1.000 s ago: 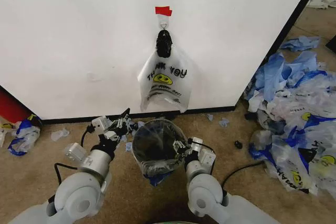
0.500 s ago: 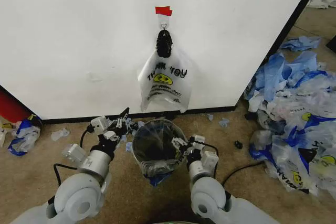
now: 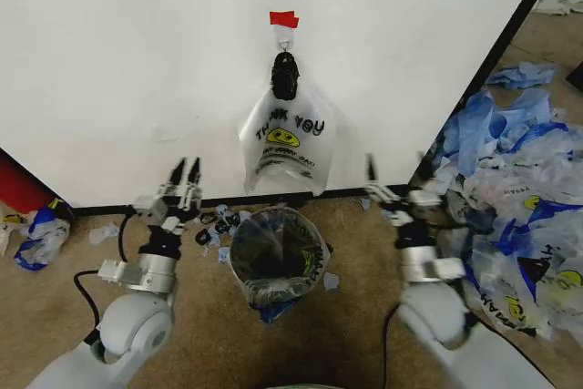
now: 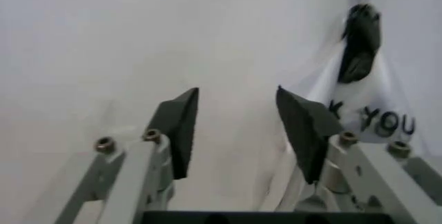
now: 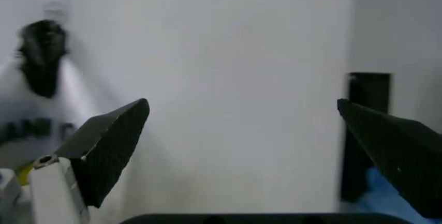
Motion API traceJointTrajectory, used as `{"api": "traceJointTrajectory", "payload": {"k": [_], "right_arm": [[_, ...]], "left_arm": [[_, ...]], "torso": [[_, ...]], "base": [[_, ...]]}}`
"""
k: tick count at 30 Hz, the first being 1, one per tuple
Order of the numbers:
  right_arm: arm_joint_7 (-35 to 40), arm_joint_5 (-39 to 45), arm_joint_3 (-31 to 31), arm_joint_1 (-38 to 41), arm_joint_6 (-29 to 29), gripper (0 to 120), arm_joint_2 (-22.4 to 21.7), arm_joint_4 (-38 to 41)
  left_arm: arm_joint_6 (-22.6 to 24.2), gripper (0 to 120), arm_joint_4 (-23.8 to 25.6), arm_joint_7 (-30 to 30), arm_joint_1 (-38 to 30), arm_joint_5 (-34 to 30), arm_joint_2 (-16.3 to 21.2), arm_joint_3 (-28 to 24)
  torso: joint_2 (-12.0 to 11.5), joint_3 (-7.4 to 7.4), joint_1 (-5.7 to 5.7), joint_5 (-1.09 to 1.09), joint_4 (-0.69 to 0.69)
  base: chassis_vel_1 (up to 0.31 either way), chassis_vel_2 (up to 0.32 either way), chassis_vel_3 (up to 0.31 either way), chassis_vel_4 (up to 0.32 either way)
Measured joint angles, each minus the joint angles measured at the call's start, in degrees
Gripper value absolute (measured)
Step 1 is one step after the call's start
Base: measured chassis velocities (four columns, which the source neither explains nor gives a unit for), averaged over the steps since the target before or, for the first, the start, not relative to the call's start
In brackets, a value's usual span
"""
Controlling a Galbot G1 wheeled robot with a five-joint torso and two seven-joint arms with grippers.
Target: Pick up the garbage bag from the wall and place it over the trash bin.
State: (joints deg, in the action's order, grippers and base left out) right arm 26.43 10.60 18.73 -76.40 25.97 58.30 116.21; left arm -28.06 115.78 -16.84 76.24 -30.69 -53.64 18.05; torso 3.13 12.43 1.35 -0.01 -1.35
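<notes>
The trash bin [image 3: 246, 272], black wire mesh, stands on the carpet below the wall [image 3: 137, 70]. A thin see-through garbage bag [image 3: 296, 227] lines it, folded over the rim, with a blue handle hanging at the front. My left gripper [image 3: 185, 168] is open and raised to the left of the bin, pointing at the wall, nothing between its fingers [image 4: 236, 92]. To the right of the bin my right gripper [image 3: 393, 190] is also raised, wide open and empty [image 5: 241, 104].
A white "THANK YOU" bag [image 3: 287, 143] with a smiley hangs from a hook under red tape [image 3: 283, 18] on the wall. A big heap of blue-and-white bags [image 3: 510, 198] lies at the right. Plastic scraps [image 3: 214, 220] litter the floor by the bin.
Both grippers have left the bin's rim and risen toward the wall, the left going up and left, the right swinging far right. The bag stays draped over the bin.
</notes>
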Motion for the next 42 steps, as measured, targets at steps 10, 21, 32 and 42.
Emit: {"api": "traceJointTrajectory", "payload": {"k": [10, 21, 32, 42], "right_arm": [[-8.24, 3.7, 14.29, -13.77, 7.2, 100, 6.68, 2.59], [-9.6, 2.14, 17.09, -19.64, 8.49, 100, 10.46, 6.41], [-11.55, 0.33, 15.58, -19.83, 7.79, 100, 11.62, 5.0], [-11.66, 0.31, 14.98, -18.83, 8.02, 100, 11.6, 4.68]], "left_arm": [[0.29, 84, 0.74, -0.55, 3.35, 3.96, -9.79, 1.19], [2.11, 100, 3.67, -0.33, 3.68, 2.59, -11.3, 2.4], [2.48, 100, 4.1, 0.12, 4.05, 1.9, -11.39, 2.61], [2.49, 100, 3.63, 0.53, 4.57, 2.33, -10.62, 3.06]], "torso": [[0.01, -0.01, 0.0, -0.03, 0.0], [0.01, -0.01, 0.0, -0.05, 0.01], [0.0, 0.0, 0.0, -0.06, 0.0], [0.0, 0.0, 0.0, -0.06, 0.0]], "base": [[0.0, 0.0, 0.0, 0.0], [0.0, 0.0, 0.0, 0.0], [0.0, 0.0, 0.0, 0.0], [0.0, 0.0, 0.0, 0.0]]}}
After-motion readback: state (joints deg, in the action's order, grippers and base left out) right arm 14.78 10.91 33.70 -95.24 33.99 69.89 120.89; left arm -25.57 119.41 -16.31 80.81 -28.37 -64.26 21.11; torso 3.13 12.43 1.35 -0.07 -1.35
